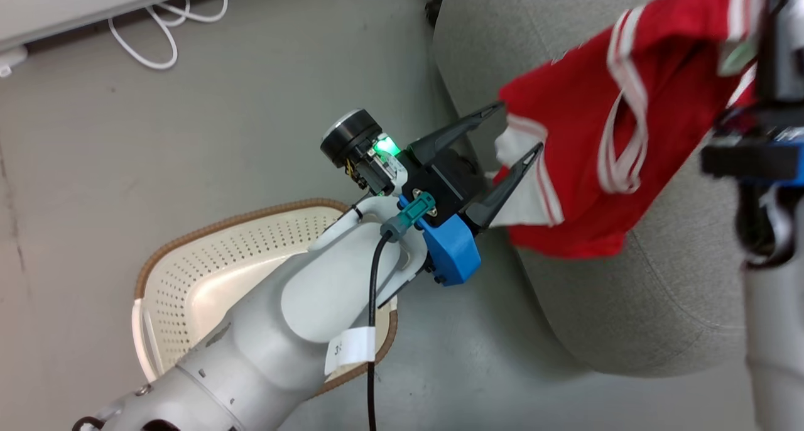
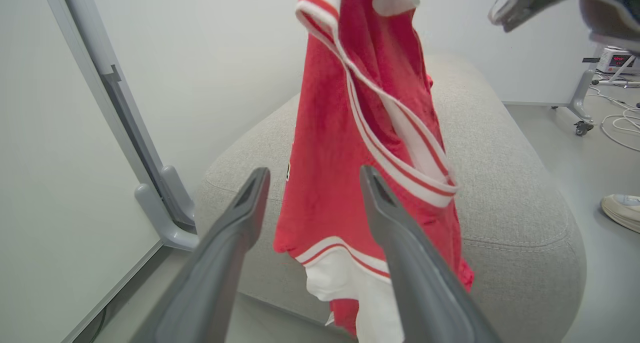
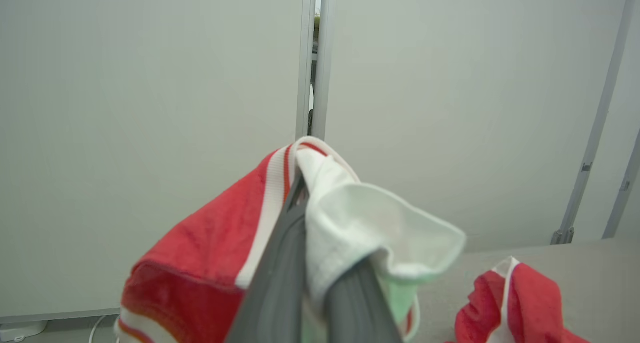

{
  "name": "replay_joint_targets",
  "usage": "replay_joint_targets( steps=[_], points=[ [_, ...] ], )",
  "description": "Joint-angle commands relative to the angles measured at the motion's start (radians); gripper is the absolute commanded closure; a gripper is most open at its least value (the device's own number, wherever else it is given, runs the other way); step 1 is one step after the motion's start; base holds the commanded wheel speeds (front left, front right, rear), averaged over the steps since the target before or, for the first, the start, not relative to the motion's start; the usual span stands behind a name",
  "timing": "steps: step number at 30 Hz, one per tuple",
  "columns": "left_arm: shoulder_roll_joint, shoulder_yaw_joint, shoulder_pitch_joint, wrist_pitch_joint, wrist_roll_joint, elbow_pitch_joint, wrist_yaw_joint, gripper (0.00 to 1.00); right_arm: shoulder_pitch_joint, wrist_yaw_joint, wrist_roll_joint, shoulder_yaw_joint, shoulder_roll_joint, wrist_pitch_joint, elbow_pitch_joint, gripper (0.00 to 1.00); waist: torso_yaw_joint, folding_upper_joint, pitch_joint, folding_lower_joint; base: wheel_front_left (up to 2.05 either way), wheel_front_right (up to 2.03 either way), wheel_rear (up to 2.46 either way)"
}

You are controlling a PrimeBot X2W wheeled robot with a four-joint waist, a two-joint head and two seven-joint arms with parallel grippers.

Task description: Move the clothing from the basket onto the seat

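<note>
Head view shows the soft red sports garment with white stripe trim [image 1: 584, 136] hanging over the light-grey fabric seat [image 1: 659, 305], its top pinched in the closed right tool [image 3: 312, 208], while the left tool [image 1: 518, 127] waits wide open at the hem, gripping nothing, probably to catch it.

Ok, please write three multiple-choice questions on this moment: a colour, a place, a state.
1. The basket has a rim of which colour? A blue; B brown; C black.
2. Where does the red garment hang? A inside the basket; B over the seat; C under the seat.
3. How is the left pincer? A open; B shut on the garment; C shut on the basket.
Key: 1 B, the woven-look rim is brown; 2 B, the right pincer holds it above the grey seat; 3 A, its fingers stand apart at the hem.
</note>
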Motion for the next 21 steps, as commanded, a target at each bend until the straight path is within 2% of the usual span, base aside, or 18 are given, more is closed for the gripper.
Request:
replay_joint_targets(
  steps=[1, 6, 11, 18, 21],
  points=[
    [0.008, 0.007, -0.016, -0.005, 0.009, 0.001, -0.002, 0.00, -0.038, 0.000, -0.005, -0.015, -0.019, -0.004, -0.013, 1.00, 0.010, 0.0000, 0.037, -0.0001, 0.00, 0.00, 0.00],
    [0.021, 0.017, -0.047, -0.005, 0.027, -0.005, 0.002, 0.00, -0.196, 0.000, -0.013, -0.126, -0.112, -0.004, -0.067, 1.00, 0.025, 0.0000, 0.120, -0.0001, 0.00, 0.00, 0.00],
    [0.040, 0.027, -0.073, -0.005, 0.046, -0.015, 0.009, 0.00, -0.339, 0.000, -0.012, -0.234, -0.255, -0.004, -0.077, 1.00, 0.031, 0.0000, 0.200, -0.0001, 0.00, 0.00, 0.00],
    [0.066, 0.025, -0.125, -0.003, 0.074, -0.026, 0.016, 0.00, -0.507, 0.000, -0.006, -0.378, -0.500, -0.003, 0.025, 1.00, 0.027, 0.0000, 0.307, -0.0001, 0.00, 0.00, 0.00],
    [0.074, 0.021, -0.144, 0.001, 0.081, -0.033, 0.016, 0.00, -0.547, 0.000, -0.026, -0.426, -0.580, -0.004, 0.095, 1.00, 0.027, 0.0000, 0.339, -0.0001, 0.00, 0.00, 0.00]
  ],
)
